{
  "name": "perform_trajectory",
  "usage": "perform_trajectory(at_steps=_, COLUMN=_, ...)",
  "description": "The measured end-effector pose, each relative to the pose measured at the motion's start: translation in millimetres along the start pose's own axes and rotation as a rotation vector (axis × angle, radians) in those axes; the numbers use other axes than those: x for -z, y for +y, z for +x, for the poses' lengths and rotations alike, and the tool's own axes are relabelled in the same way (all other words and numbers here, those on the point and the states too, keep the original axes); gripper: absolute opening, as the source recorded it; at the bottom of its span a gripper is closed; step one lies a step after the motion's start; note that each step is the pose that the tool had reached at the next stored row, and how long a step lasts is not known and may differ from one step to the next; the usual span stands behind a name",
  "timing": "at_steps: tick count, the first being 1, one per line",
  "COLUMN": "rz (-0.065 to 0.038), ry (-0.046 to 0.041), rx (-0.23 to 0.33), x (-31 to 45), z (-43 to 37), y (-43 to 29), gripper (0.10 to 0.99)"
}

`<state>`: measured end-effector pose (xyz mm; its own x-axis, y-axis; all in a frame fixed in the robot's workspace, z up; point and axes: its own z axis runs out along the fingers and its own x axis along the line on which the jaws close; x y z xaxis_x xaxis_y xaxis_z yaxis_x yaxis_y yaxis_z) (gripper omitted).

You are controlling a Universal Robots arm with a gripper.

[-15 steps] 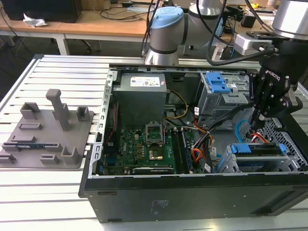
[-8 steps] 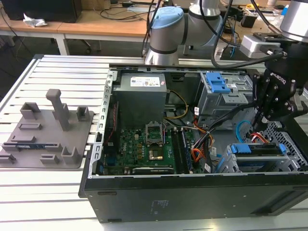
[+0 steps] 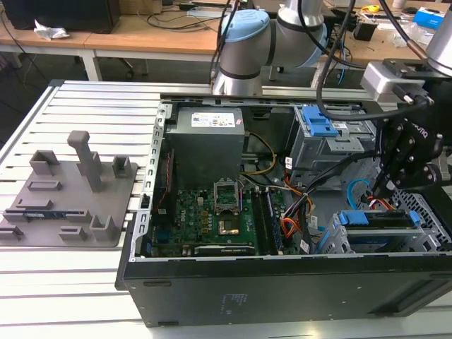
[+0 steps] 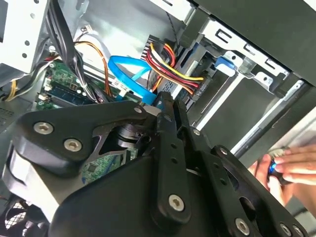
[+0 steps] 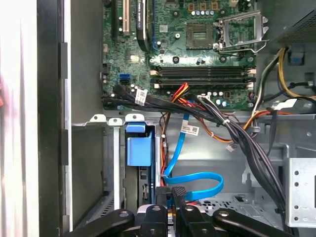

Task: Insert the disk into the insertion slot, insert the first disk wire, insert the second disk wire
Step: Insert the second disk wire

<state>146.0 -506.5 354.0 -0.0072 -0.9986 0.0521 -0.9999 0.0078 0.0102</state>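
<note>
The disk (image 3: 378, 219), in its blue frame, sits in the slot (image 3: 424, 236). Just above the disk's end, the hand (image 5: 173, 195) pinches a blue wire (image 5: 197, 180) at its connector. The wire is light, floppy and springy; its stiff plug is the part to grip.

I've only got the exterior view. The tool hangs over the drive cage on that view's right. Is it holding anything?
Observer: Yes. In the first wrist view the tool is shut on the plug of the blue flat cable.
Operator: Anything else near the tip?
Observer: In the second wrist view a red, yellow and black wire bundle lies just beyond it.
Operator: Anyone near the case?
Observer: A person's hand is at the case edge in the second wrist view.
</note>
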Motion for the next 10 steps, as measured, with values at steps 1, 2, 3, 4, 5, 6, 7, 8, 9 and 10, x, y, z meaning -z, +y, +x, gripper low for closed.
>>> perform_trajectory(at_steps=1, rz=0.000, ry=-0.0146, rx=0.000, x=-0.3, z=2.9, y=0.0, gripper=0.161)
perform_trajectory(at_steps=2, rz=0.000, ry=-0.0245, rx=0.000, x=-0.5, z=4.9, y=-0.1, gripper=0.161)
perform_trajectory(at_steps=3, rz=0.000, ry=-0.0354, rx=0.000, x=-0.8, z=7.1, y=-0.1, gripper=0.161)
perform_trajectory(at_steps=4, rz=0.000, ry=-0.0446, rx=0.000, x=-1.0, z=9.0, y=-0.1, gripper=0.161)
perform_trajectory(at_steps=5, rz=0.000, ry=-0.0528, rx=0.001, x=-1.1, z=11.4, y=-0.1, gripper=0.161)
perform_trajectory(at_steps=6, rz=0.000, ry=-0.0574, rx=0.001, x=-1.2, z=13.5, y=-0.1, gripper=0.161)
perform_trajectory(at_steps=7, rz=-0.001, ry=-0.0603, rx=0.000, x=-1.2, z=14.3, y=-0.2, gripper=0.161)
perform_trajectory(at_steps=8, rz=-0.001, ry=-0.0603, rx=0.000, x=-1.3, z=14.3, y=-0.2, gripper=0.161)
perform_trajectory(at_steps=9, rz=-0.001, ry=-0.0603, rx=0.000, x=-1.3, z=14.4, y=-0.2, gripper=0.161)
perform_trajectory(at_steps=10, rz=-0.001, ry=-0.0602, rx=0.000, x=-1.2, z=14.4, y=-0.2, gripper=0.161)
